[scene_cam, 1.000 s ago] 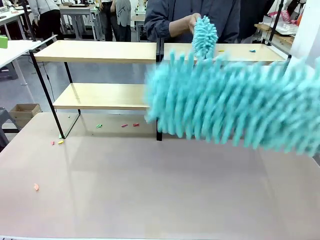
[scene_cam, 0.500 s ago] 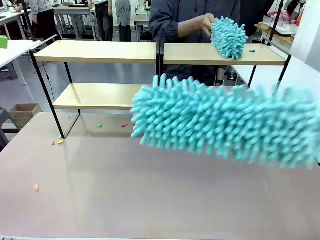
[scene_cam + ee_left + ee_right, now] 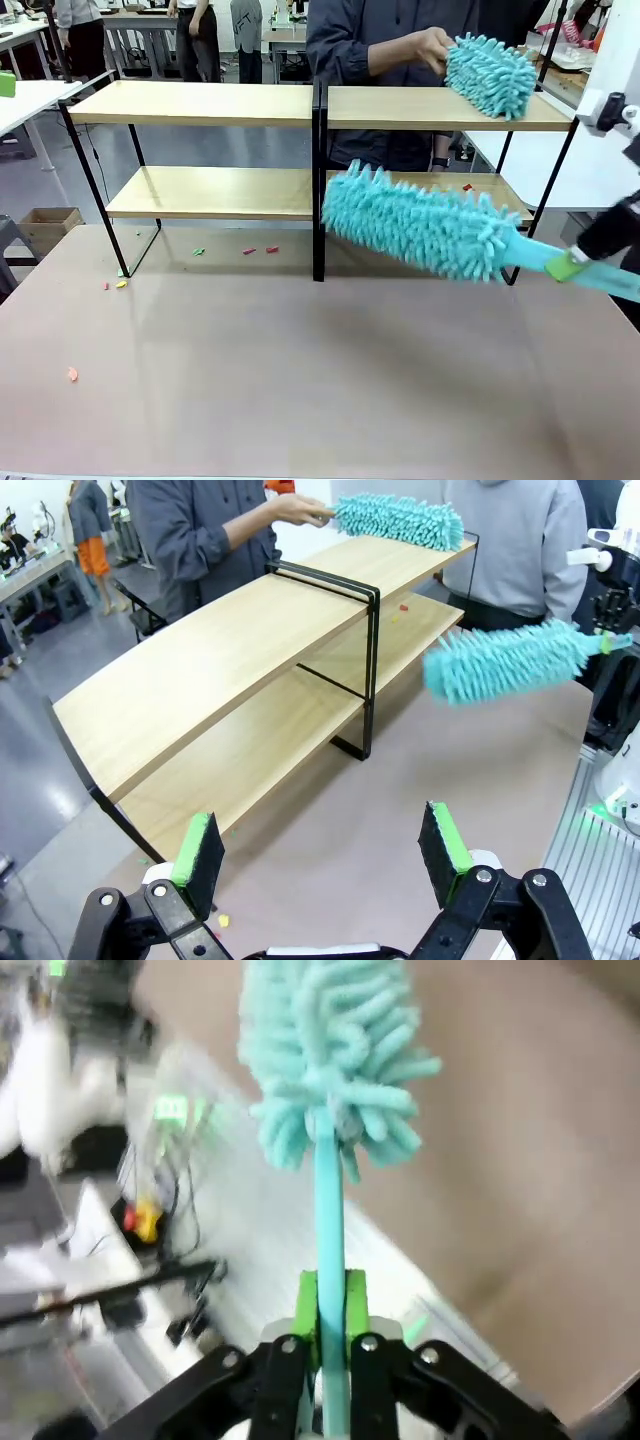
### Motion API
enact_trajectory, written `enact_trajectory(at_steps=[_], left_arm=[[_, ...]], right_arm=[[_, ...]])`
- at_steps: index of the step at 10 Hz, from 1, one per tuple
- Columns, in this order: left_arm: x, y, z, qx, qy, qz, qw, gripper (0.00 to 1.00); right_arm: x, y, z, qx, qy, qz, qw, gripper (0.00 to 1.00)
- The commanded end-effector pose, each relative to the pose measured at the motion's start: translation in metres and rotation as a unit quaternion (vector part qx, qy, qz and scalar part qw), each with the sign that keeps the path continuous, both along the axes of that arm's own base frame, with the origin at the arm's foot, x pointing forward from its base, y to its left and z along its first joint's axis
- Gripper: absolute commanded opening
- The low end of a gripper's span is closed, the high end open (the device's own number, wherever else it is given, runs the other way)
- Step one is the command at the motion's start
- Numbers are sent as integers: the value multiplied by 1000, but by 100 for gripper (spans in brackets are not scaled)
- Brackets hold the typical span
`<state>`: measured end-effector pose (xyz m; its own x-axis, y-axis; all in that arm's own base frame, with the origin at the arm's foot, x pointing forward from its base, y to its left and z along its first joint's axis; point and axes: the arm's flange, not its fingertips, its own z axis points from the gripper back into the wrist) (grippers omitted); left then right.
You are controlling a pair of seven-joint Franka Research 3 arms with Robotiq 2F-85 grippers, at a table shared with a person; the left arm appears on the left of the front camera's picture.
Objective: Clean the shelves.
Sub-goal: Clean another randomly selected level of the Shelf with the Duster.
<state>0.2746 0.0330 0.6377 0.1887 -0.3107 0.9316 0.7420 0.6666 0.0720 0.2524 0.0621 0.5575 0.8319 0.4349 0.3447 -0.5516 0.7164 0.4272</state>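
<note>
The shelves (image 3: 200,103) (image 3: 230,645) are a two-tier rack of light-wood boards on a black frame, standing at the far side of the table. My right gripper (image 3: 568,266) (image 3: 331,1305) is shut on the handle of a teal fluffy duster (image 3: 420,224) (image 3: 325,1050) (image 3: 505,660), whose head hangs in front of the lower right board. A person's hand (image 3: 432,46) holds a second teal duster (image 3: 490,74) (image 3: 398,520) on the upper right board. My left gripper (image 3: 320,845) stands open above the table, holding nothing.
Small coloured scraps lie on the table near the rack's left foot (image 3: 120,284), under the lower board (image 3: 260,250), and at the left (image 3: 72,374). A red bit (image 3: 467,187) sits on the lower right board. White tables and people stand behind.
My right gripper's duster swung away from the camera toward the lower right board. The person's duster moved right along the upper board.
</note>
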Motion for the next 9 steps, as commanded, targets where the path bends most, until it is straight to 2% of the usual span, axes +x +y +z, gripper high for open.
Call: enact_trajectory(at_steps=[1, 2, 3, 4, 6, 7, 9], left_arm=[[1, 0, -1, -1, -2, -5, 1000, 100], [1, 0, -1, -1, -2, -5, 1000, 100], [1, 0, -1, -1, -2, -5, 1000, 100], [1, 0, -1, -1, -2, -5, 1000, 100], [1, 0, -1, -1, -2, -5, 1000, 100], [1, 0, -1, -1, -2, -5, 1000, 100], [1, 0, -1, -1, -2, -5, 1000, 100]], right_arm=[[-12, 3, 5, -3, 25, 54, 998, 12], [0, 0, 0, 0, 0, 0, 1000, 12], [5, 3, 1, -19, -1, -39, 999, 12], [20, 16, -14, -28, 11, -54, 998, 12], [50, 35, -35, -19, -8, -93, 995, 12], [65, 41, -44, -16, -1, -99, 995, 12], [85, 48, -49, -14, -23, -137, 990, 12]])
